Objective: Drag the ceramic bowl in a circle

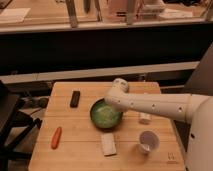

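The ceramic bowl (104, 117) sits upright near the middle of the table (75, 155), its dark green rim ringing a paler speckled inside. The hand (112, 103) is down at the bowl's far-right edge, at or just inside the rim. It is at the end of the white arm (150, 105) that reaches in from the right. It is shut, but the wrist covers it, so I cannot tell whether it grips the rim or only presses on it. The step in hand looks to be the drag itself. To do it well, the hand should hold steady downward contact so the bowl slides flat on the wood and does not tip onto its near edge. The path should be a small, slow circle, because room is tight. A pale flat block (108, 144) lies just on the near side of the bowl. A small white item (145, 118) is just to its right under the arm, and a white cup (148, 141) stands further off to the near right. The far-left side is freer, with a dark bar (75, 98) a little apart and an orange object (56, 137), perhaps a carrot, well off to the near left. The circle is therefore best biased toward the far left, closing where the bowl sits now.
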Motion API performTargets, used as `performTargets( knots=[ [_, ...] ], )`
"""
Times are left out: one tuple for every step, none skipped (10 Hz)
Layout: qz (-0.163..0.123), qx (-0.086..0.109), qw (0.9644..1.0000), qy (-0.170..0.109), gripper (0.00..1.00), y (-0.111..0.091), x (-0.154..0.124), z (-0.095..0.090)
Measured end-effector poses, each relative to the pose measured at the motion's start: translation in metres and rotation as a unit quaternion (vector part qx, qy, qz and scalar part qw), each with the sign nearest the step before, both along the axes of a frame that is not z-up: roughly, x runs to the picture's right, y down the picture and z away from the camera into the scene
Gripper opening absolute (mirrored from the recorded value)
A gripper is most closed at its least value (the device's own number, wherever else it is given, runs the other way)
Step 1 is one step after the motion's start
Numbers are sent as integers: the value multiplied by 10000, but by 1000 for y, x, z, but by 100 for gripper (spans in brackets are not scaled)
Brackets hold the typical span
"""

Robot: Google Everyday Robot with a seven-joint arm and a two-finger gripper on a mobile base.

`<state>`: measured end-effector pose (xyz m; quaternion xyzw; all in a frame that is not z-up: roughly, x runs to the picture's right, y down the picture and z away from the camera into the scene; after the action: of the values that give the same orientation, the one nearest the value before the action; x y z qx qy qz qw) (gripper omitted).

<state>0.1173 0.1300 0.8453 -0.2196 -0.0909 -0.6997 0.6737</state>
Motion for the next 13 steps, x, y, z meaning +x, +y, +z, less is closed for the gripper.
performTargets(
  knots=[
    [-47,-4,10000,-35,0,4,-1,-3],
    [-64,-18,10000,-44,0,7,0,-4],
    [-85,-15,9999,-60,0,7,0,-4],
    [-110,-21,9999,-71,0,7,2,-4],
    [-137,-18,9999,-78,0,7,4,-3],
    [-177,-24,9998,-78,0,10,5,-4],
    [-207,-30,9997,-86,0,11,4,-4],
    [-250,-34,9996,-100,0,12,2,-5],
    [-276,-26,9996,-108,0,11,1,-5],
    [-320,-35,9994,-115,0,13,1,-5],
    [-335,-31,9994,-108,0,13,1,-6],
    [-359,-27,9993,-107,0,12,1,-5],
    [-409,-39,9991,-122,0,16,0,-5]
  ],
)
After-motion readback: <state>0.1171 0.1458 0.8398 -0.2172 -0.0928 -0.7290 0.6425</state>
